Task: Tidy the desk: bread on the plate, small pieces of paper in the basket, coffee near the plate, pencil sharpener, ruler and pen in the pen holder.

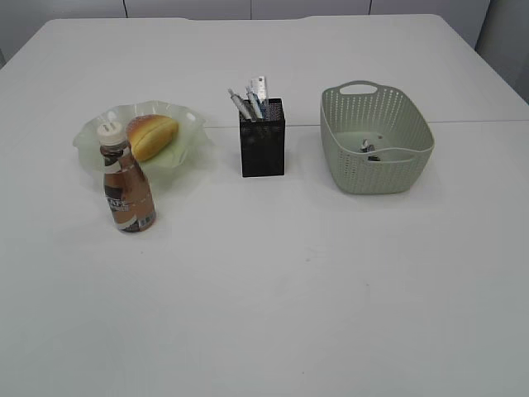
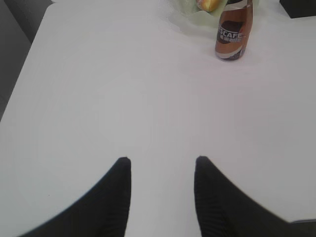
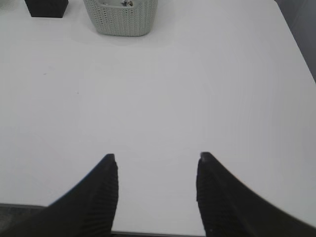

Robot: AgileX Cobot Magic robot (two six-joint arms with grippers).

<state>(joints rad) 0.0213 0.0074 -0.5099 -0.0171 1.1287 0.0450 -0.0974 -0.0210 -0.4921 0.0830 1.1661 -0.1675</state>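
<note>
Counter (image 1: 273, 289): bread (image 1: 152, 135) on plate (image 1: 183, 149); coffee (image 1: 127, 182) just beside plate; pen holder (image 1: 263, 139) centre; basket (image 1: 376, 141) right. Left hand (image 2: 162, 165) and right hand (image 3: 157, 162) both parted, empty, over bare near counter.

Matt white desk (image 1: 264, 289); black mesh pen holder (image 1: 263, 149).
</note>
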